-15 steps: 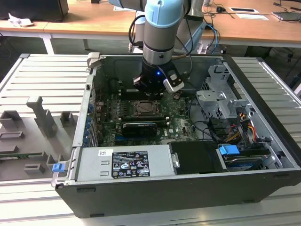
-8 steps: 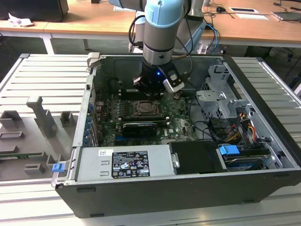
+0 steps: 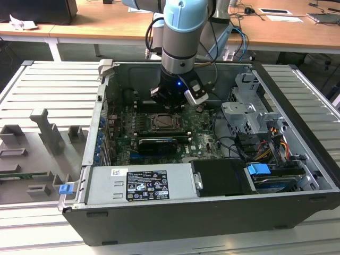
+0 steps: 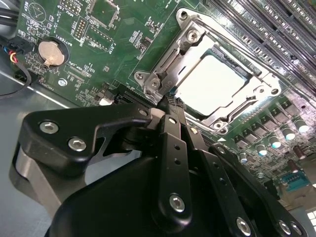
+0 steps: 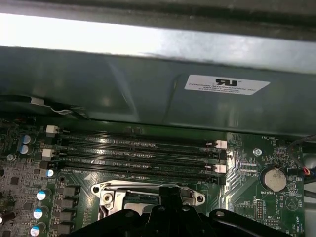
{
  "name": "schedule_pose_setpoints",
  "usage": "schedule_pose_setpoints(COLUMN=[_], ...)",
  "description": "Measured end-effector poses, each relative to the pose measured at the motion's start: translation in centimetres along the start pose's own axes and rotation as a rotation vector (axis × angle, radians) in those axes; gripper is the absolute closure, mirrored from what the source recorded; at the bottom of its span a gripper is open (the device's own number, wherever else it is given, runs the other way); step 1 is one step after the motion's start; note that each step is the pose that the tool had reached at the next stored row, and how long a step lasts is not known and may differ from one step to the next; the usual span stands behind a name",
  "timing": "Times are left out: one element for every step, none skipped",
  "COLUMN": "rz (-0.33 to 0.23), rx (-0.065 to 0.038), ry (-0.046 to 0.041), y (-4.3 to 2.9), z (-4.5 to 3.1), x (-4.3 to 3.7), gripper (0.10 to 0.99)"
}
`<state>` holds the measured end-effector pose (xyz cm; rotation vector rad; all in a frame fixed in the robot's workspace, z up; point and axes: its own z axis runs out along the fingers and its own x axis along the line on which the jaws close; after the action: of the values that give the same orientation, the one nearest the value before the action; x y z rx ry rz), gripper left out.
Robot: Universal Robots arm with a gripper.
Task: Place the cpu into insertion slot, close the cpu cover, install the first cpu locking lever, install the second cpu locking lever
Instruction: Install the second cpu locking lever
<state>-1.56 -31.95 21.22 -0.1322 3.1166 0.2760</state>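
In the exterior view the gripper (image 3: 178, 98) hung just above the slot (image 3: 167, 123) inside the case (image 3: 297, 159). In the second wrist view the cpu (image 4: 212, 84) lay flat in the slot, top up, square, with no long axis; the cover (image 4: 170, 69) framed it. The fingers (image 4: 170, 123) looked closed on nothing at the cover's edge. Judging so, lever work was in hand, needing a precise hook. In the first wrist view the cover (image 5: 111, 195) sat beside memory slots (image 5: 138, 153).

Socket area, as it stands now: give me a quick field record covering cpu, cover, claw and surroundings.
cpu: seated in the insertion slot, pale top showing
cpu cover: down flat, framing the chip through its window
claw: just above the socket's edge, holding nothing; shut
arm: reaching down into the computer case over the socket
nearby: memory slots beside the socket; coin battery on the green board
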Motion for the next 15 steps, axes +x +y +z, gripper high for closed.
schedule_pose_setpoints(rz=[0.0,0.0,0.0,0.0,0.0,0.0,0.0,0.0,0.0,0.0,0.0,0.0,0.0,0.0,0.0], rx=[0.0,0.0,0.0,0.0,0.0,0.0,0.0,0.0,0.0,0.0,0.0,0.0,0.0,0.0,0.0], ry=[-0.0001,-0.0001,-0.0001,0.0,0.0,-0.0001,-0.0001,-0.0001,-0.0001,-0.0001,0.0,-0.0001,-0.0001,0.0,-0.0001], y=[-0.03,-0.04,-0.04,-0.04,-0.03,0.01,0.07,0.09,0.1,0.07,0.02,-0.11,-0.29,-0.53,-0.65], z=[0.0,-0.01,-0.03,-0.09,-0.16,-0.4,-0.7,-0.83,-0.89,-0.9,-0.92,-0.94,-0.98,-1.02,-1.04], x=[0.01,0.01,0.01,0.01,0.01,0.0,0.0,-0.01,-0.01,-0.01,-0.01,0.01,0.03,0.05,0.06], gripper=[0.98,0.98,0.98,0.98,0.98,0.98,0.98,0.98,0.98,0.98,0.98,0.98,0.98,0.98,0.98])
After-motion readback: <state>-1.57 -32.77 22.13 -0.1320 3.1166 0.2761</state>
